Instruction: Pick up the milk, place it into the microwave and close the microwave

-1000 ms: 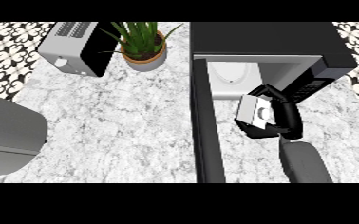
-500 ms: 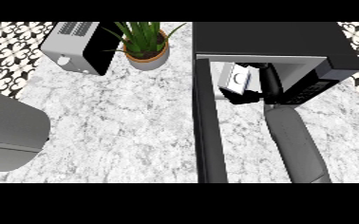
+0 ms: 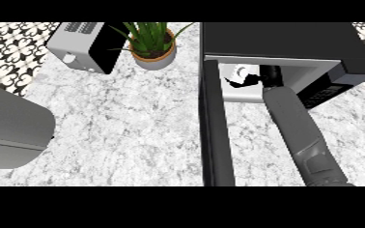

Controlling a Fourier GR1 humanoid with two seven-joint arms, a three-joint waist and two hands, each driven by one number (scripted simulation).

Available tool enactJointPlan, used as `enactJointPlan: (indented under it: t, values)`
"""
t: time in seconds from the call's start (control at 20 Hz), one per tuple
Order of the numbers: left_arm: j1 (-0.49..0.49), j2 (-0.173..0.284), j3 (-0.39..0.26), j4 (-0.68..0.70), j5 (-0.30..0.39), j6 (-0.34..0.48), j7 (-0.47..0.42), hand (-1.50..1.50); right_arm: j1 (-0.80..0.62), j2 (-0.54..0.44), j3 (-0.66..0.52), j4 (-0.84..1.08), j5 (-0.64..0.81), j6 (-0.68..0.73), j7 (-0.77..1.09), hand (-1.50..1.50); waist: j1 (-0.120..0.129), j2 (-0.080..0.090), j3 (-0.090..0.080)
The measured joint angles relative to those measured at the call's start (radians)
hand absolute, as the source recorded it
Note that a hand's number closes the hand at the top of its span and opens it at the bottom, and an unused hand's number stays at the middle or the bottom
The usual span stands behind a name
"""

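Observation:
The black microwave (image 3: 278, 38) stands at the back right of the marble counter, its door (image 3: 216, 135) swung open toward me. My right forearm reaches into the white cavity. My right hand (image 3: 269, 76) is partly hidden under the microwave's top, and its black fingers (image 3: 241, 81) curl round the white milk carton (image 3: 239, 70). The carton is inside the cavity, near its left wall. I cannot tell whether it rests on the floor. My left hand shows nowhere.
A silver and black toaster (image 3: 82, 46) sits at the back left. A potted green plant (image 3: 153, 46) stands between it and the microwave. A large grey rounded shape (image 3: 21, 130) fills the left edge. The open door stands up as a wall left of my arm.
My right arm has stretched forward, carrying the milk from in front of the microwave's opening into the cavity. The view has shifted a little.

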Motion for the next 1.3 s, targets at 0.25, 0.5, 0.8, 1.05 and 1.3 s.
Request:
enactJointPlan:
  t: [0.25,0.5,0.8,1.05,1.3]
  values:
    - [-0.014,-0.002,-0.006,-0.003,-0.001,-0.001,0.011,-1.50,-0.087,-0.038,-0.039,0.142,0.022,-0.100,-0.027,1.50,0.021,0.013,0.000]
    - [-0.034,0.009,-0.007,0.015,0.002,-0.013,0.013,-1.50,-0.134,-0.071,-0.047,0.224,0.060,-0.224,-0.058,1.50,0.039,0.027,0.004]
    - [-0.069,0.011,-0.023,0.038,-0.013,-0.015,0.013,-1.50,-0.167,-0.125,-0.039,0.301,0.105,-0.309,-0.082,1.50,0.059,0.039,0.003]
    - [-0.096,0.017,-0.027,0.053,-0.033,-0.011,0.015,-1.50,-0.180,-0.171,-0.037,0.376,0.138,-0.428,0.008,-1.50,0.069,0.046,-0.001]
    - [-0.117,0.027,-0.020,0.074,-0.066,-0.008,0.011,-1.50,-0.191,-0.176,-0.019,0.410,0.171,-0.492,0.052,-1.50,0.078,0.047,-0.002]
